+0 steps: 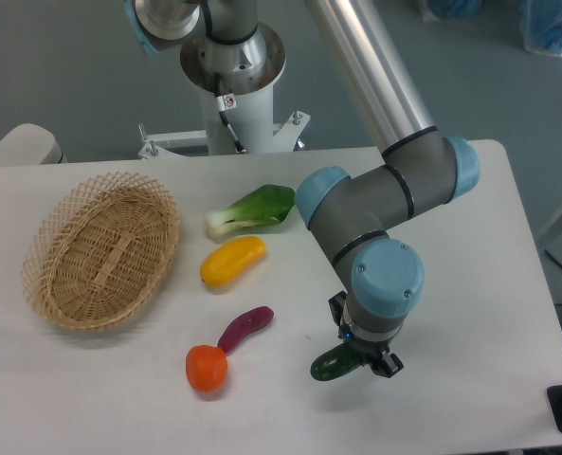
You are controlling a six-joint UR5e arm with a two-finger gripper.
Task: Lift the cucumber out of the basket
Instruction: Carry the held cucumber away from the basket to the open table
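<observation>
My gripper (361,358) pinches the cucumber (335,365) near the table's (470,284) front, well right of the basket (100,248); contact seems off-centre, so I move gently.

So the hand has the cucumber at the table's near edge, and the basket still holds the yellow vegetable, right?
Not quite. The basket is empty in the camera view; the yellow vegetable lies on the table to its right, apart from it. The rest holds: the hand grips the cucumber near the table's near edge.
</observation>
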